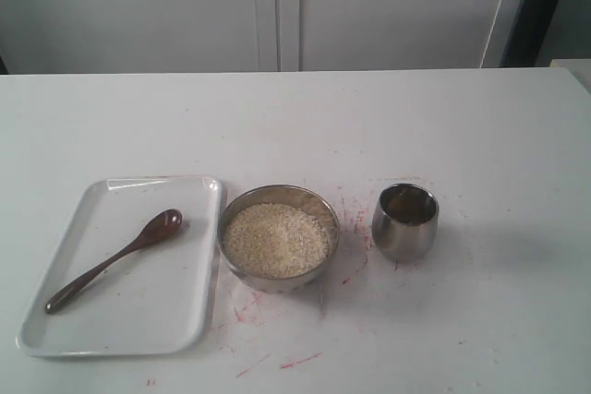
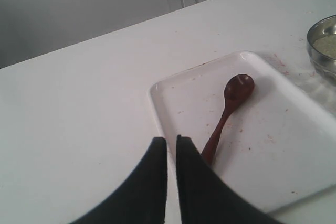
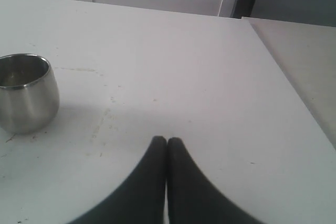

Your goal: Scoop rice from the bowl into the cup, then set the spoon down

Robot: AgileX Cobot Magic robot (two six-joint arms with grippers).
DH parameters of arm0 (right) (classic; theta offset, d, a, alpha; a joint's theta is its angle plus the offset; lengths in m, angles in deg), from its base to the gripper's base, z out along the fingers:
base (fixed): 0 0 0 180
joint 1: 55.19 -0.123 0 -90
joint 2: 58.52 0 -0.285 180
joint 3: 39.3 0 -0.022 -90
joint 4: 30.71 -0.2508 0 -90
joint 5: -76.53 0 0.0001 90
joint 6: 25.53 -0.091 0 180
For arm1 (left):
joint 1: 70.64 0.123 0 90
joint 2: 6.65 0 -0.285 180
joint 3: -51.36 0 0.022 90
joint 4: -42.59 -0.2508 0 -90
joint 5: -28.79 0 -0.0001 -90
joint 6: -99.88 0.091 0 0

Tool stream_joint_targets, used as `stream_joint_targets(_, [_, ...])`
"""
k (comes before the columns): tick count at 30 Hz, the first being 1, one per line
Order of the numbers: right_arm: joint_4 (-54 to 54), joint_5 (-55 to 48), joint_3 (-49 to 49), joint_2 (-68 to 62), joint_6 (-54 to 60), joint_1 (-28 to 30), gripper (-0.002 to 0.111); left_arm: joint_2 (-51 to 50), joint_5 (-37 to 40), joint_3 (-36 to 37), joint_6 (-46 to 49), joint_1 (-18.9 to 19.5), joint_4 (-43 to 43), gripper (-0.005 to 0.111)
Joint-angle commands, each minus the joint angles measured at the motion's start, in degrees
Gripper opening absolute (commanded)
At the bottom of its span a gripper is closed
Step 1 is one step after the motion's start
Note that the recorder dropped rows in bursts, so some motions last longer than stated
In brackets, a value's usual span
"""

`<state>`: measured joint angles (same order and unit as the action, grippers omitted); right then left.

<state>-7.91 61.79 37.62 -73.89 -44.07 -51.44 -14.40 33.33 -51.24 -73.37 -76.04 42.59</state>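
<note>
The dark wooden spoon [image 1: 115, 260] lies slanted in the white tray [image 1: 120, 334], its oval bowl toward the far right. The steel bowl [image 1: 319, 209] stands right of the tray, full of beige rice [image 1: 277, 239]. Further right stands the shiny steel cup [image 1: 404, 221]; what it holds cannot be made out. Neither gripper shows in the exterior view. In the left wrist view my left gripper [image 2: 171, 139] hangs above the tray's edge near the spoon [image 2: 231, 103] handle, shut to a thin slit and holding nothing. My right gripper [image 3: 167, 140] is shut over bare table, away from the cup [image 3: 26, 93].
The white table [image 1: 480, 136] has faint red scratch marks around the bowl and cup. A grey wall or cabinet runs along its far edge. In the right wrist view the table's side edge [image 3: 283, 77] lies beyond the gripper.
</note>
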Motion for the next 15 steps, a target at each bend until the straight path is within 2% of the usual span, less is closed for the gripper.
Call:
stream_joint_targets(1, [0.1,0.3,0.3,0.2,0.4,0.3,0.000,0.0,-0.2,-0.2,-0.3,0.1,0.0,0.014])
stream_joint_targets(10, [-2.2,-0.1,0.3,0.2,1.0,0.3,0.000,0.0,-0.2,-0.2,-0.3,0.1,0.0,0.014])
stream_joint_targets(15, [-13.3,-0.6,0.3,0.2,15.4,0.3,0.000,0.0,-0.2,-0.2,-0.3,0.1,0.0,0.014])
